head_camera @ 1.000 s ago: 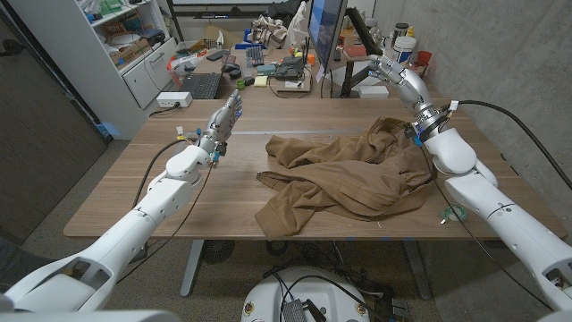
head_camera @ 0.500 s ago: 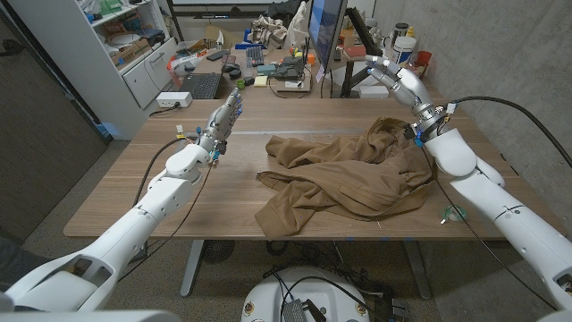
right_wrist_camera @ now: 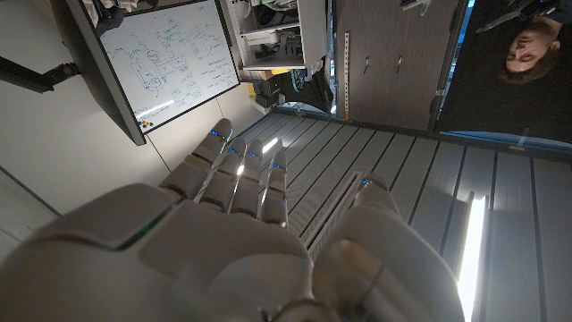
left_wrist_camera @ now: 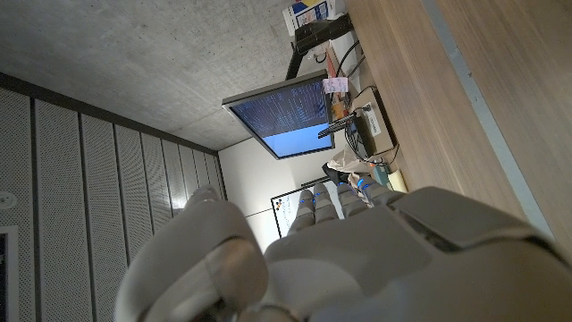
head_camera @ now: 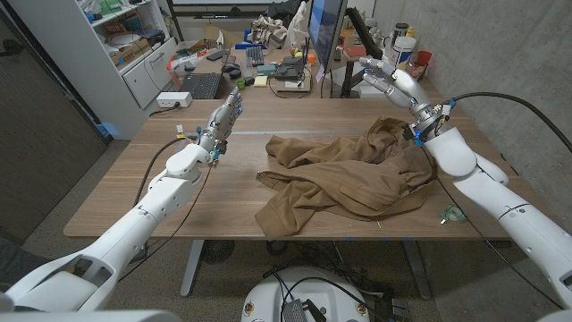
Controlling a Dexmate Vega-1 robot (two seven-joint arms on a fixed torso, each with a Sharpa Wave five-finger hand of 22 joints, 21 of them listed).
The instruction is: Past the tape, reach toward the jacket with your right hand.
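A crumpled brown jacket lies on the wooden table, right of the middle. My right hand is raised beyond the jacket's far right corner, fingers stretched out toward the far desk and holding nothing; the right wrist view shows the same straight fingers. My left hand hovers over the table's far left part, left of the jacket, with its fingers straight and empty. In the left wrist view, past my left hand, a pale strip of tape runs along the tabletop.
Behind the table stands a cluttered desk with a monitor, a keyboard and small items. A white shelf unit is at the far left. A small roll of green tape lies near the table's right front edge. A person is in the room.
My right hand has swung a little to the left and nearer to me, above the jacket's far corner. The left arm and the jacket have not moved.
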